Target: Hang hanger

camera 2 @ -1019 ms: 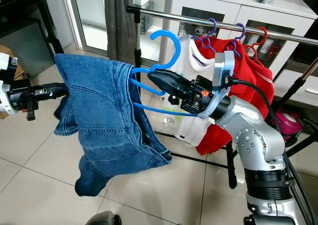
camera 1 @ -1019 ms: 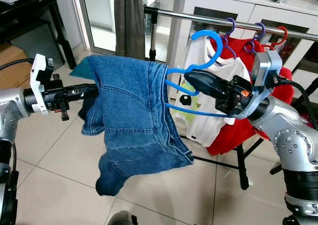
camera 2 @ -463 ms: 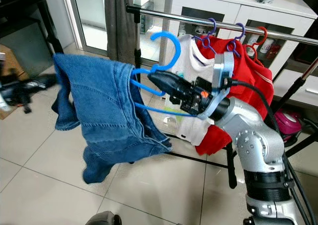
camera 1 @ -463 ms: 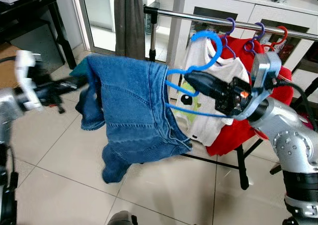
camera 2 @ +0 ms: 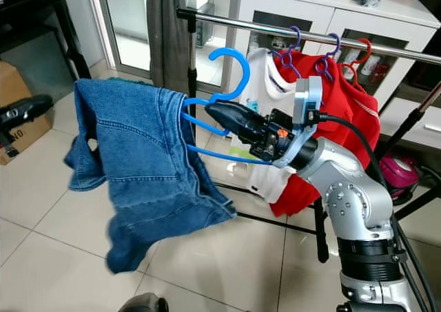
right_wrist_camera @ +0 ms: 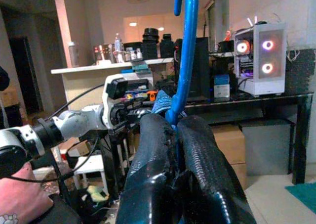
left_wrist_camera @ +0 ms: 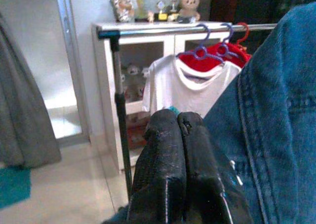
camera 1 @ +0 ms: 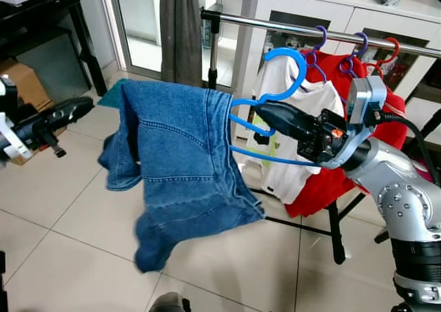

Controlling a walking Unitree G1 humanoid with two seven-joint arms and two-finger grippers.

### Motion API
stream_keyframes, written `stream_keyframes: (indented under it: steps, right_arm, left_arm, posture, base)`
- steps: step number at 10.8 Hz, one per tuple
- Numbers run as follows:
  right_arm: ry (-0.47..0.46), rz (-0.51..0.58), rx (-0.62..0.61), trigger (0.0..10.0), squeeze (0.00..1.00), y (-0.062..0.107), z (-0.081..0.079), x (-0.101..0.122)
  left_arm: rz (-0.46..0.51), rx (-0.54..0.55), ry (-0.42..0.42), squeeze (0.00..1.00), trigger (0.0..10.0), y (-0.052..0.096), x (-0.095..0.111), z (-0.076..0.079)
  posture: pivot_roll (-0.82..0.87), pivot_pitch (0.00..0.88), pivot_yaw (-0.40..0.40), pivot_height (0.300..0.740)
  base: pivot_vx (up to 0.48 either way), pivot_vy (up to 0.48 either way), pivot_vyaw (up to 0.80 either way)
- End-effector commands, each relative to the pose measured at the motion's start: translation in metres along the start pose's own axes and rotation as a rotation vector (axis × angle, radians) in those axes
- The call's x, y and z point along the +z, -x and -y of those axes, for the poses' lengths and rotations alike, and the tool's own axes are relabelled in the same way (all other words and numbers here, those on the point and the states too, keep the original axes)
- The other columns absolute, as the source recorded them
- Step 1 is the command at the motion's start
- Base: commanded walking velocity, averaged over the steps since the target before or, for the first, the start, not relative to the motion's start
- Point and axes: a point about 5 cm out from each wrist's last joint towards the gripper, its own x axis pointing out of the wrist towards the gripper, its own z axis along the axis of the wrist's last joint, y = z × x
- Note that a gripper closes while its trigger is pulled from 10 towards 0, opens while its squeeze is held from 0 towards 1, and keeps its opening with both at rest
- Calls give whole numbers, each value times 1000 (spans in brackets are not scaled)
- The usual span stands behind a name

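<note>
Withdrawn leftward, left gripper [camera 1: 81,106] clenched empty; right gripper [camera 1: 265,111] grasps blue hanger [camera 1: 279,74] bearing jeans [camera 1: 180,162] near rail [camera 1: 289,25].

The left gripper [camera 1: 84,105] has let go of the jeans [camera 1: 180,167] and drawn back toward nine o'clock, apparently closed; the jeans sag lower.
</note>
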Motion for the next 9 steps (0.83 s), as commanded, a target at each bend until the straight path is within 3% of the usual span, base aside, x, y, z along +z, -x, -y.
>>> stream_keyframes:
  steps: [1, 2, 4, 6, 8, 9]
  right_arm:
    - [33, 15, 27, 10000, 0, -4, -2, 7]
    - [33, 13, 36, 10000, 0, -6, -3, 7]
    - [33, 10, 40, 10000, 0, -4, -4, 7]
    - [29, 10, 44, 10000, 0, -4, -5, 7]
    - [26, 12, 55, 10000, 0, -5, -5, 7]
    - [24, 13, 64, 10000, 0, -6, -6, 7]
  left_arm:
    - [21, -63, -13, 906, 10000, -9, 6, 7]
    - [44, -107, -8, 1000, 10000, -16, 8, 10]
    - [88, -130, 6, 1000, 10000, -21, 18, 11]
    - [166, -172, 85, 1000, 10000, -26, 30, 12]
    - [105, -279, 156, 1000, 10000, -32, 25, 21]
    - [20, -295, 120, 1000, 10000, -37, 19, 24]
  posture:
    - [34, 0, -26, 740]
    - [29, 0, -21, 740]
    - [24, 0, -17, 740]
    - [26, 0, -15, 740]
    - [26, 0, -13, 740]
    - [23, 0, -11, 740]
  base:
    - [0, 0, 0]
    - [0, 0, 0]
    - [0, 0, 0]
    - [0, 0, 0]
    - [0, 0, 0]
    - [0, 0, 0]
